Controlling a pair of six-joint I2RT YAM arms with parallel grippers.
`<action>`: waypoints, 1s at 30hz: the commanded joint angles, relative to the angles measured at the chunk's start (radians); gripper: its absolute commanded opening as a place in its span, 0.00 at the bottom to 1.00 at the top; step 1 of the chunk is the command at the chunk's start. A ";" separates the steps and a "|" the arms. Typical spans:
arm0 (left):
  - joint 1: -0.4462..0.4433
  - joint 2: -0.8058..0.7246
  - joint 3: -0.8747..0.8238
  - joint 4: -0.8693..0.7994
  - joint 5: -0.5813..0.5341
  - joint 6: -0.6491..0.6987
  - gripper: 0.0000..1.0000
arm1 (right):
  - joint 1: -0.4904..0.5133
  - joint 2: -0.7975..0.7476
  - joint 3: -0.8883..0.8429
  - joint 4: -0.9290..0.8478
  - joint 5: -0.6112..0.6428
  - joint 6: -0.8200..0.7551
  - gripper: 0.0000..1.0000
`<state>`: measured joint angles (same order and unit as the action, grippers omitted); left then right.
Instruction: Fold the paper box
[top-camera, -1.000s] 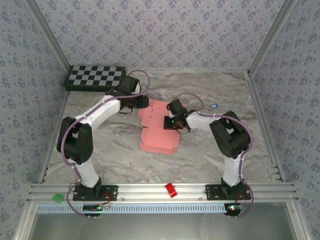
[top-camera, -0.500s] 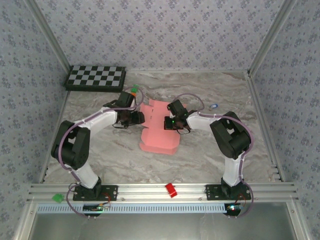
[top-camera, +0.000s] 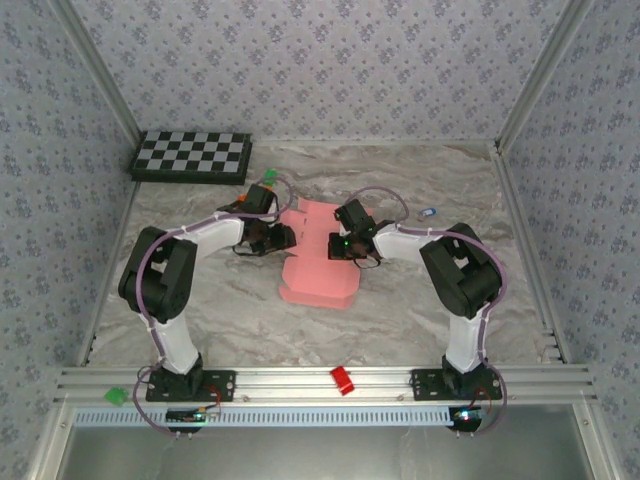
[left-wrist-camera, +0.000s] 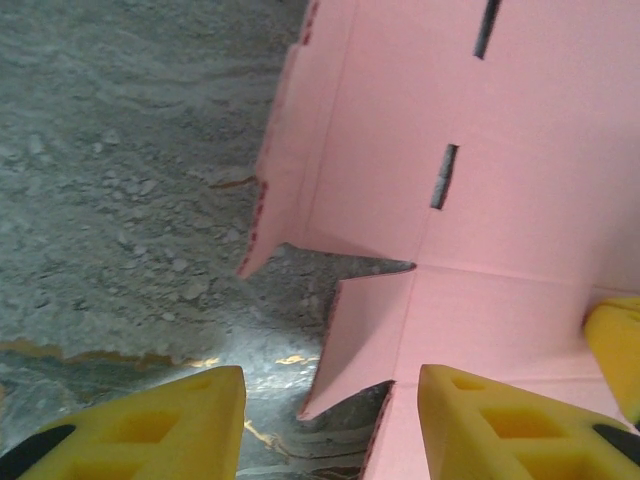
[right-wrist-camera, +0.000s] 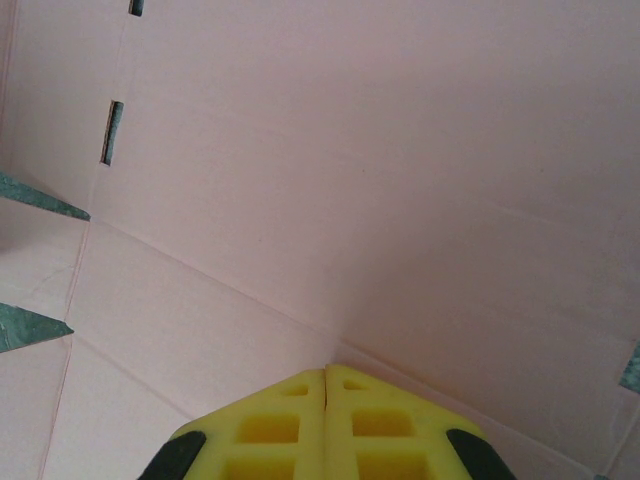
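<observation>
The paper box (top-camera: 315, 280) is a pink die-cut sheet lying mid-table, partly flat, with its far panel tilted up. My left gripper (top-camera: 277, 238) is at the sheet's left edge. In the left wrist view it (left-wrist-camera: 330, 380) is open, and a raised pink side flap (left-wrist-camera: 365, 325) stands between its yellow fingers (left-wrist-camera: 150, 420) without being pinched. Slots show in the sheet (left-wrist-camera: 500, 150). My right gripper (top-camera: 341, 246) is shut with its joined tips (right-wrist-camera: 327, 372) pressed down on a crease of the sheet (right-wrist-camera: 350, 150). Its yellow finger (left-wrist-camera: 615, 345) shows at the right edge of the left wrist view.
A checkerboard (top-camera: 192, 155) lies at the back left. A small red block (top-camera: 342, 379) sits on the front rail and a green piece (top-camera: 118, 395) at its left end. A small blue object (top-camera: 427, 212) lies behind the right arm. Patterned walls close three sides.
The left gripper has come from the back to the sheet's left edge, and its elbow has swung inward. The sheet's left flaps have lifted. The right gripper has stayed put.
</observation>
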<state>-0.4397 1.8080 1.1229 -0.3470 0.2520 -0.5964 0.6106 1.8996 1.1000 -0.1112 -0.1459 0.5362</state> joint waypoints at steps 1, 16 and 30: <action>-0.005 0.023 0.023 0.029 0.039 -0.014 0.47 | 0.000 0.029 -0.036 -0.147 0.039 0.017 0.00; -0.009 -0.015 0.003 0.078 0.075 0.007 0.40 | 0.003 0.032 -0.041 -0.143 0.035 0.019 0.00; -0.055 0.013 0.040 0.092 0.112 0.030 0.38 | 0.004 0.033 -0.046 -0.137 0.034 0.020 0.00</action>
<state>-0.4843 1.8263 1.1229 -0.2596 0.3416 -0.5846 0.6113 1.8996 1.1000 -0.1108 -0.1459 0.5430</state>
